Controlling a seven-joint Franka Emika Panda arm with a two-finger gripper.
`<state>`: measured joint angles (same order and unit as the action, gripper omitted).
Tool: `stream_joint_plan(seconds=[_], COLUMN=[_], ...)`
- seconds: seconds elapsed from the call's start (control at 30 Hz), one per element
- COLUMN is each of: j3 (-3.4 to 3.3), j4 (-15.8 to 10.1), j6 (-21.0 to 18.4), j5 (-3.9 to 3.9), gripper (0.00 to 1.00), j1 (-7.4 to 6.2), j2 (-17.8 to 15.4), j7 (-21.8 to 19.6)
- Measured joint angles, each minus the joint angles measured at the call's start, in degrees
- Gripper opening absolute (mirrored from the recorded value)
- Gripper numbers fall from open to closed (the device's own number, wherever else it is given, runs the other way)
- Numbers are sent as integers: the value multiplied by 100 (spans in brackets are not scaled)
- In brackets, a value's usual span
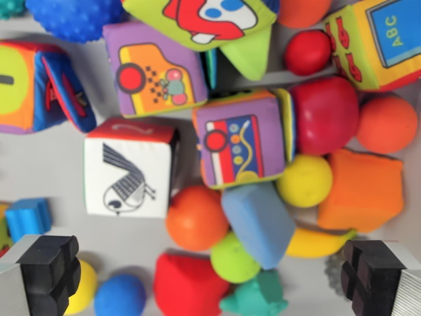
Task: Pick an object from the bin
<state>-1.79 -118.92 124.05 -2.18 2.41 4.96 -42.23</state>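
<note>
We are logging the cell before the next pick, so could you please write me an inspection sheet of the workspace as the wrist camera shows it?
Surface: grey bin floor, bare only in patches.
Job's things: white bird cube, purple cube, orange ball, light blue block, yellow ball, dark red piece, orange block.
Clutter: toys packed edge to edge, some overlapping; blue knobbly ball at top.
Grippers: gripper open, black fingers wide apart, holding nothing.
Cables: nothing seen.
Surroundings: nothing seen beyond the bin.
</note>
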Motion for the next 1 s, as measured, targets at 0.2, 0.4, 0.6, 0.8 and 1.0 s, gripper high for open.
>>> stream_joint_plan(seconds=[0.2,0.4,0.6,0.8,1.0], j3=[-18,-38,-64,-86,-116], j4=[-266,-551,-868,-1174,-1515], j6=[222,472,760,1055,1395], j5=[22,46,75,112,158], gripper=[100,100,100,100,100], j1=[41,87,142,204,276], j2=[-45,-75,-95,-99,-91], j7=[384,816,1336,1873,2503])
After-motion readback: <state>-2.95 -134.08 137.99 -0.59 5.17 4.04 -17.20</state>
